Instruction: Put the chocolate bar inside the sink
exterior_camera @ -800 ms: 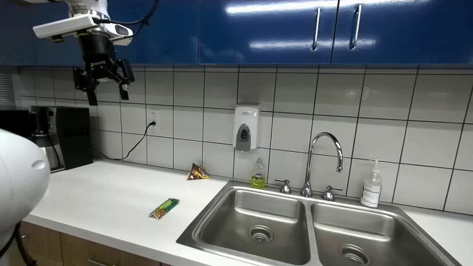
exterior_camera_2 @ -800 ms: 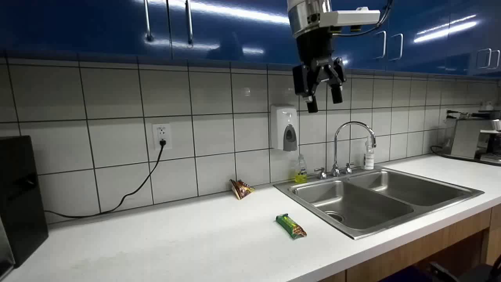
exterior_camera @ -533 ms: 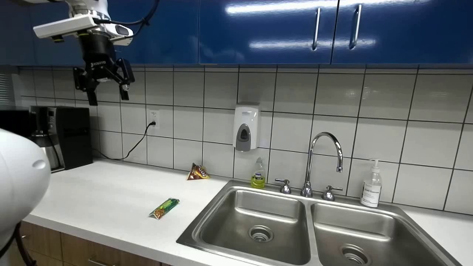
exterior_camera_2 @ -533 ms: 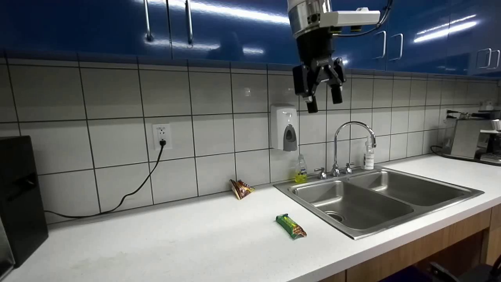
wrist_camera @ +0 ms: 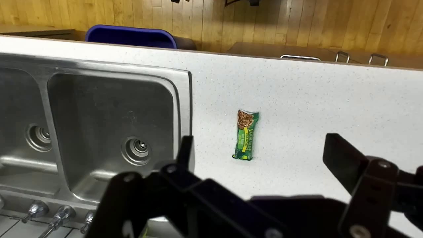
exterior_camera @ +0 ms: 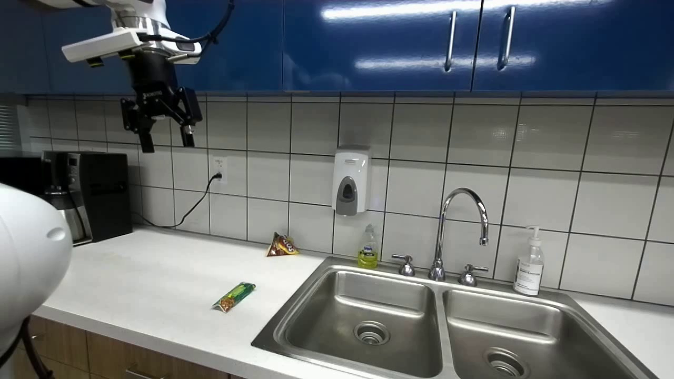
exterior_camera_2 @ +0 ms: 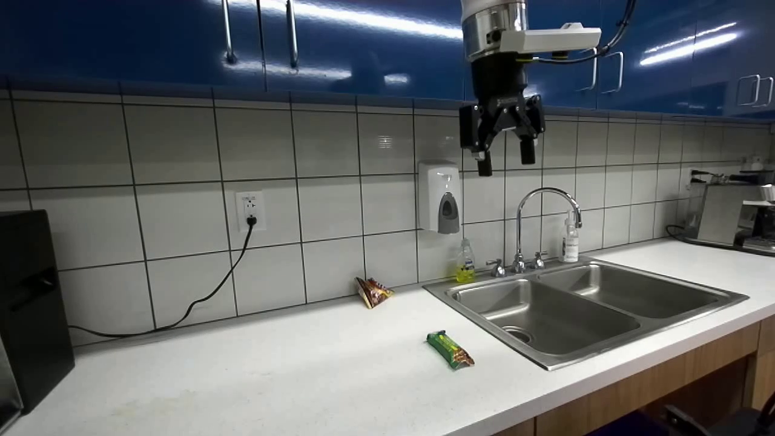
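Fingers (wrist_camera: pixel 343 162) spread wide, and there hangs your gripper (exterior_camera: pixel 167 142), high above the white counter (exterior_camera: pixel 158 273)! Well below your fingertips (wrist_camera: pixel 333 145) lies the granola bar (wrist_camera: pixel 245 138), flat on the counter in its green and yellow wrapper, printed face up. In the wrist view you have it framed between the two tips, a shade closer to the nine o'clock one. Nine o'clock from the bar, across a strip of counter, here comes the sink (wrist_camera: pixel 185 105), its nearer basin (wrist_camera: pixel 105 115) showing you a round drain (wrist_camera: pixel 136 150); the second basin (wrist_camera: pixel 19 105) sits farther out, nine o'clock again. And between ten and eleven, beyond the counter, a blue bin (wrist_camera: pixel 132 37) shows against the wooden floor (wrist_camera: pixel 211 26).

Over to an exterior view, bar at the clock's centre: your gripper is up at eleven; the reddish-brown packet (exterior_camera: pixel 282 246) sits between one and two, at the foot of the tiled wall (exterior_camera: pixel 310 179); the dish-soap bottle (exterior_camera: pixel 368 253) stands at two, a white dispenser (exterior_camera: pixel 352 179) mounted above it; the nearer basin opens out at three. In both exterior views the bar lies near the sink but apart. A chrome faucet (exterior_camera: pixel 440 239) arches up behind the basins, and at four o'clock from it you've got a pump bottle (exterior_camera: pixel 529 269), upright.
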Robot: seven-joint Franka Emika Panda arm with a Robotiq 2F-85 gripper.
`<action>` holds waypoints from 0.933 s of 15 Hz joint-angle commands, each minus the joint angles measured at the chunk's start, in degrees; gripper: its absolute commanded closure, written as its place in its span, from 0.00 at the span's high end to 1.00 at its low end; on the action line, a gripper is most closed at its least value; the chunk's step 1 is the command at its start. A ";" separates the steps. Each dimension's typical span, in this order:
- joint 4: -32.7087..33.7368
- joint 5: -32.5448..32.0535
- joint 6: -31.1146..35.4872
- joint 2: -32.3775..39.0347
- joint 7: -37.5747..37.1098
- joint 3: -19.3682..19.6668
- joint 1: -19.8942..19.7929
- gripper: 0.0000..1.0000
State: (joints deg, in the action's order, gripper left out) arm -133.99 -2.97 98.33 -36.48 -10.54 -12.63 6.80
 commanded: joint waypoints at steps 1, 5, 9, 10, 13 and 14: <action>-4.13 1.15 3.40 -3.11 -2.23 1.55 -0.40 1.00; -8.19 0.84 8.12 -1.45 -1.47 3.26 -1.10 1.00; -11.94 0.24 14.95 2.22 -1.19 4.80 -2.42 1.00; -12.56 0.15 16.88 3.71 -1.12 5.09 -2.75 1.00; -13.38 -0.46 22.89 9.20 -0.93 5.41 -3.53 1.00; -13.10 -0.85 24.92 11.67 -0.92 5.31 -3.72 1.00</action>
State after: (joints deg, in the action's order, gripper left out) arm -147.68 -2.77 118.30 -30.64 -11.54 -7.10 4.28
